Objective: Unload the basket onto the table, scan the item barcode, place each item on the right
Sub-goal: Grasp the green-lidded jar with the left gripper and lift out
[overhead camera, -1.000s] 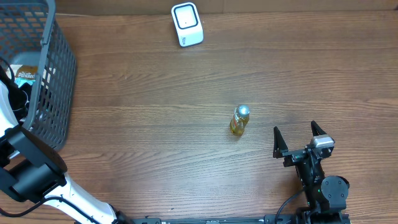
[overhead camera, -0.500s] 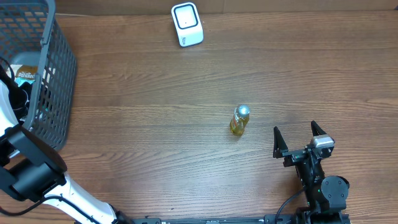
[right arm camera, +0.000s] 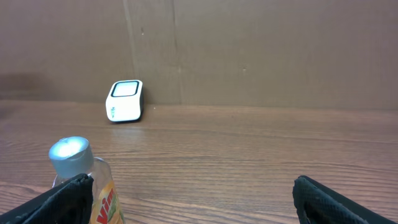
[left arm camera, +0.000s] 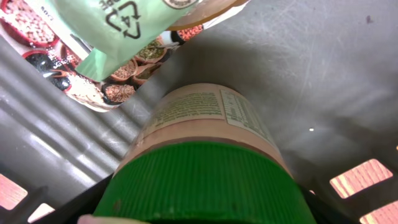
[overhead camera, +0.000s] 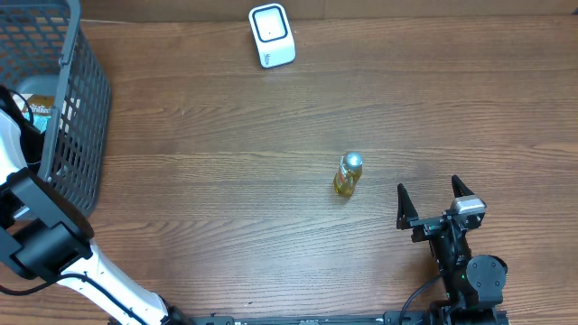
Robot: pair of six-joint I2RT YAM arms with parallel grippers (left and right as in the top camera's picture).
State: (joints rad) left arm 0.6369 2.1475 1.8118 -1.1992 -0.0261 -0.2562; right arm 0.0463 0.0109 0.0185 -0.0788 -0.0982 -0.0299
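Observation:
In the left wrist view a jar (left arm camera: pixel 205 137) with a green ribbed lid and a beige printed label lies inside the grey basket (overhead camera: pixel 83 108). My left gripper (left arm camera: pixel 202 208) is closing on the lid, one black finger at each side. From overhead that gripper is seen reaching into the basket. A white scanner (overhead camera: pixel 271 34) stands at the table's far edge. A small yellow bottle (overhead camera: pixel 348 175) with a silver cap stands upright mid-table. My right gripper (overhead camera: pixel 434 200) sits open right of the bottle and holds nothing. In the right wrist view the bottle (right arm camera: pixel 78 168) shows beside its left finger (right arm camera: pixel 62 199).
A pale green pouch (left arm camera: pixel 124 25) and a packet printed with food pictures (left arm camera: pixel 118 90) lie on the basket floor (left arm camera: pixel 323 74) beyond the jar. The scanner (right arm camera: pixel 125 101) stands before a brown cardboard wall (right arm camera: pixel 261 50).
My left arm has shifted slightly over the basket. The bottle, the scanner and the right arm have not moved.

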